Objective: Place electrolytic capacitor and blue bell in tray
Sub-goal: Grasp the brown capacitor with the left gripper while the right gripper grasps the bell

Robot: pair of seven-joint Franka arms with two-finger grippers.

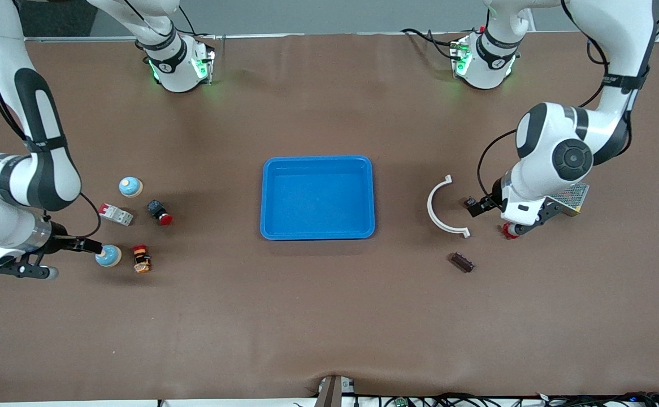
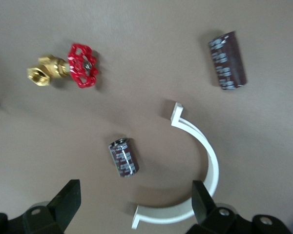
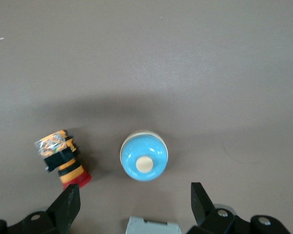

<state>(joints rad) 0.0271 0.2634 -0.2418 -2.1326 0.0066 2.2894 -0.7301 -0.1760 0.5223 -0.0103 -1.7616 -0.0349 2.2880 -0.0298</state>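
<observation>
Over the left arm's end of the worktop: the left end effector (image 1: 476,208) hangs with its fingers spread wide; in the left wrist view (image 2: 134,204) they straddle a small electrolytic capacitor (image 2: 123,157) without touching it, likely lined up so the can sits between them for a descent.
Around that capacitor: a white curved clamp (image 1: 445,206) lies just beside it and may crowd one finger. A larger capacitor (image 1: 462,262) lies nearer the front camera. A brass valve with a red handwheel (image 2: 68,70) and a metal mesh box (image 1: 569,198) sit under the arm.
Over the right arm's end: the right end effector (image 1: 89,246), fingers also apart, is over a blue bell (image 3: 144,156), roughly centred on its dome.
Bell's neighbours: an orange emergency button (image 1: 142,258) lies beside it. A circuit breaker (image 1: 116,213), a black and red push button (image 1: 160,212) and a second blue bell (image 1: 130,186) lie farther from the camera.
Destination: the blue tray (image 1: 267,198) sits mid-worktop between both arms, holding nothing; neither item is grasped yet.
</observation>
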